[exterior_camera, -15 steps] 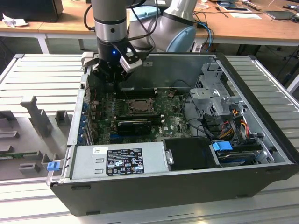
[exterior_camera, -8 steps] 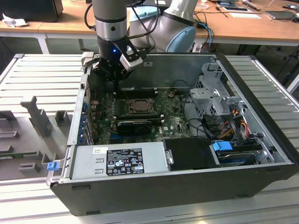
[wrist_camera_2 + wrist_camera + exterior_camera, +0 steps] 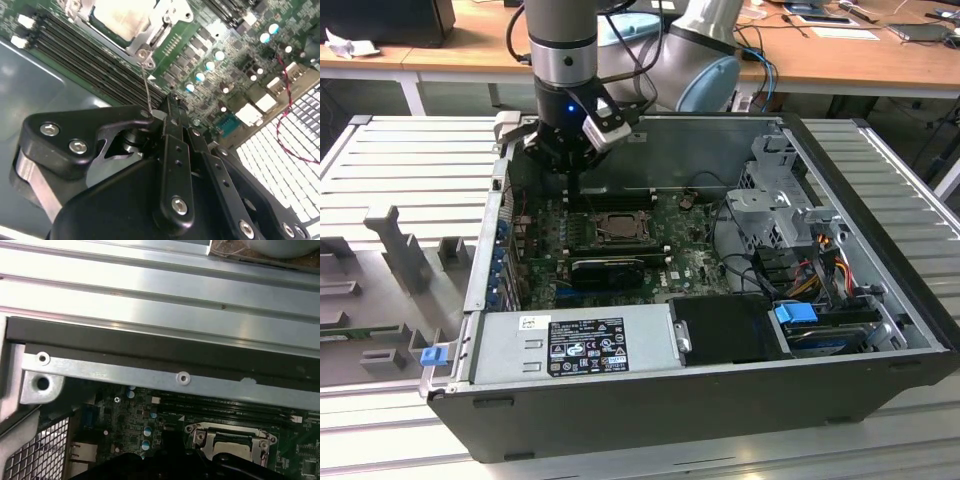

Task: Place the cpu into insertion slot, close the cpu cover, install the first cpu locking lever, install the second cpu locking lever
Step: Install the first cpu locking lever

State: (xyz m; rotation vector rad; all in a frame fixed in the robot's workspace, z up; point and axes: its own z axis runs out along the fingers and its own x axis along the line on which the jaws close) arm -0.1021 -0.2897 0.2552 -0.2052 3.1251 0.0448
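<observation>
The cpu (image 3: pixel 617 226) lies in the insertion slot (image 3: pixel 616 240) on the green board, its pale metal top (image 3: pixel 122 15) showing through the cut-out. The silvery cpu cover (image 3: pixel 152 37) lies flat around the chip. Both also appear in the first wrist view as the cpu (image 3: pixel 231 440) and the cpu cover (image 3: pixel 260 445). A thin wire locking lever (image 3: pixel 146 87) runs from the socket's corner up to my fingertips. My gripper (image 3: pixel 167 107) is shut, with its tips at the lever's end. In the exterior view my gripper (image 3: pixel 572 165) hangs over the socket's far left corner.
Memory slots (image 3: pixel 85 55) run beside the socket. A black card (image 3: pixel 608 268) lies in front of it. The power supply (image 3: pixel 570 345) sits along the near case wall and the drive cage (image 3: pixel 780 200) at the exterior view's right. The case's metal rim (image 3: pixel 150 375) passes close behind my gripper.
</observation>
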